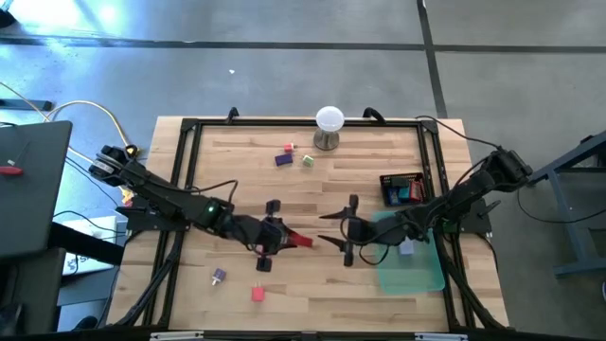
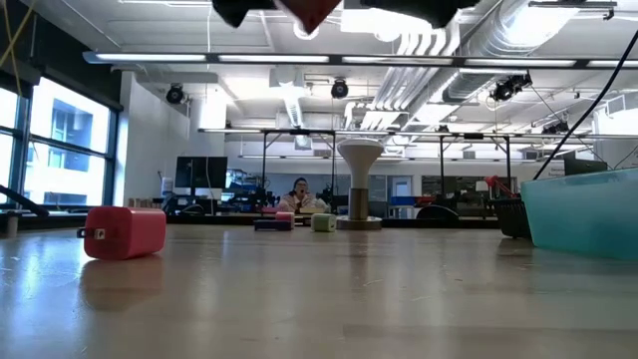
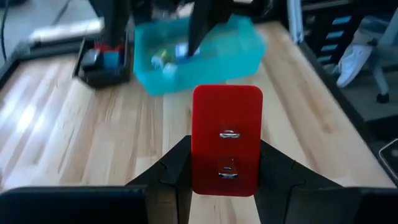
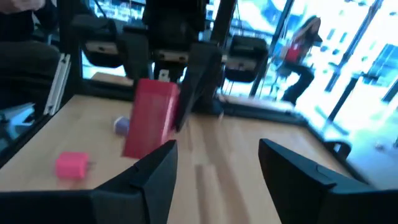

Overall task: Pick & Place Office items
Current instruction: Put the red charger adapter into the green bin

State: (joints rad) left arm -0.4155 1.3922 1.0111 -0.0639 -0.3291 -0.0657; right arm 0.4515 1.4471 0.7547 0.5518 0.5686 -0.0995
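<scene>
The left gripper [image 3: 225,186] is clamping the red block [image 3: 227,140] mid-air, facing the right gripper [image 1: 347,230], whose jaws are standing apart and empty; likely a handover, next calling for carrying it ahead to the teal tray [image 3: 249,56].

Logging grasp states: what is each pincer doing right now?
Left pincer: shut on the red block, held above the table.
Right pincer: open, empty.

White ball on stand [image 1: 329,125] — green tray [image 1: 413,262] at table's right.
</scene>
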